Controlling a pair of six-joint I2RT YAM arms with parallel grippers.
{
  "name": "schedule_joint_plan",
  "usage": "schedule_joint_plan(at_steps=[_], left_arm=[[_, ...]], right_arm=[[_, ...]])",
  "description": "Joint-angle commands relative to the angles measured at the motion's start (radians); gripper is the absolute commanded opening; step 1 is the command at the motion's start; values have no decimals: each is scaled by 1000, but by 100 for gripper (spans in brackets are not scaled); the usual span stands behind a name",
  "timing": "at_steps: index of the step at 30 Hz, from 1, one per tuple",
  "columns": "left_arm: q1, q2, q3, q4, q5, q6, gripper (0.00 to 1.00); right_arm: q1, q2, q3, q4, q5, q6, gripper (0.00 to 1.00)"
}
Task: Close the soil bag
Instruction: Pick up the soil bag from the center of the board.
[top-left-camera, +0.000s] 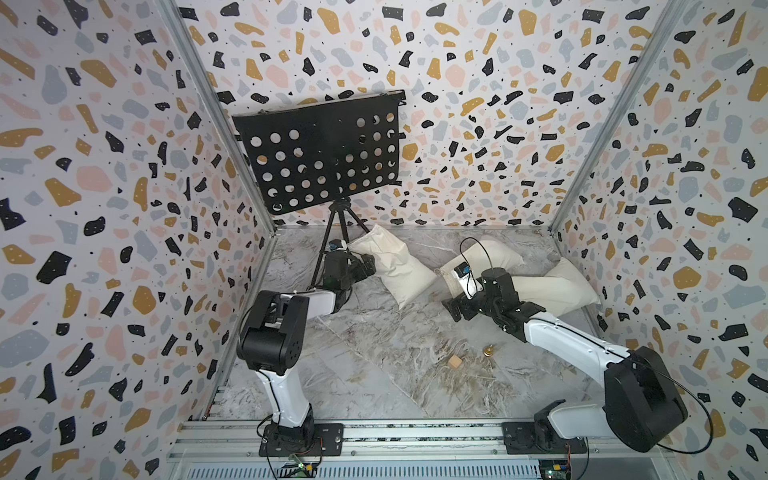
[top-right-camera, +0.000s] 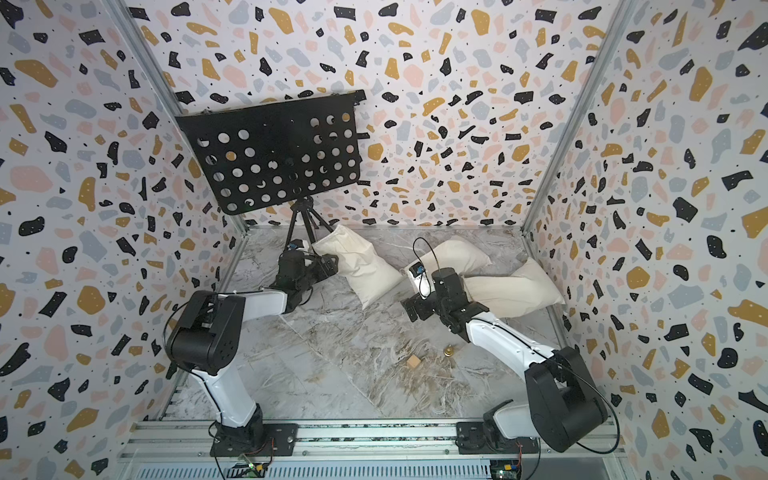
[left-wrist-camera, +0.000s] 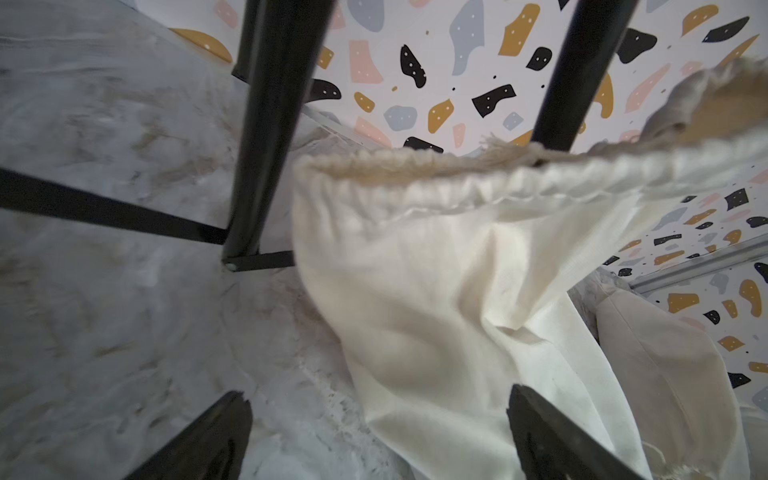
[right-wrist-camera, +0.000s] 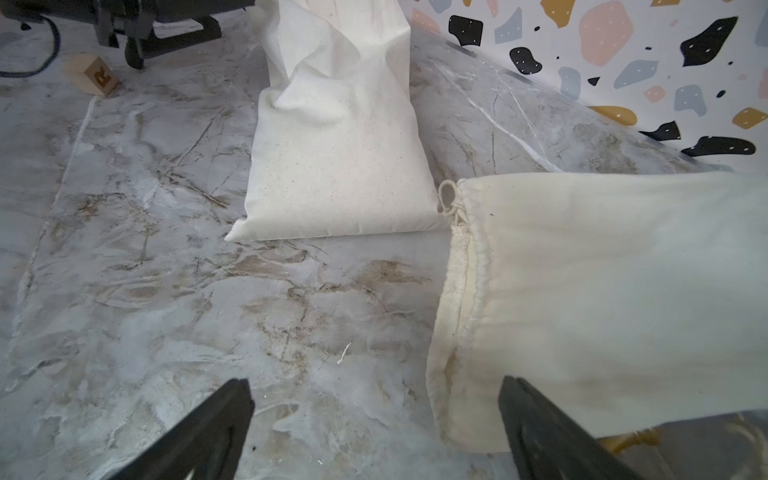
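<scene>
Barely getting going: hovering, wide open and empty, left pincer (left-wrist-camera: 378, 395) at the ruffled, unclosed mouth (left-wrist-camera: 415, 170) of the soil bag (top-left-camera: 395, 270) beside the tripod (top-left-camera: 332, 232) at the table's (top-left-camera: 374, 374) far end, right pincer (right-wrist-camera: 376, 384) beside another bag (right-wrist-camera: 602, 291), cinching remaining.

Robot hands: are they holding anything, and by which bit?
Nothing is held. The left gripper and right gripper both stand open with nothing pinched.

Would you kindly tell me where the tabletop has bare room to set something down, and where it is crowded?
Widest bare marble: the near middle, between the left arm and the wooden block. A narrower gap lies between the left bag and the right end effector. Crowded: the back, with tripod, right bags and left end effector.
</scene>
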Motion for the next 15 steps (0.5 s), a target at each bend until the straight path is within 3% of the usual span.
schedule_joint_plan(at_steps=[1, 4, 6, 11, 12, 15], left_arm=[[-28, 51, 76, 41, -14, -2, 99], [-44, 95, 118, 42, -22, -1, 88], [-60, 98, 133, 45, -24, 23, 71], [-73, 20, 131, 14, 11, 107, 4], [-77, -12, 121, 4, 7, 129, 0], [-99, -116, 104, -67, 1, 225, 0]], right_arm=[[6, -18, 27, -18, 14, -22, 100], [6, -22, 23, -15, 10, -27, 100], [7, -27, 18, -10, 8, -29, 100], [6, -51, 14, -27, 22, -39, 100], [6, -60, 13, -31, 28, -40, 100], [8, -97, 11, -46, 30, -38, 100]])
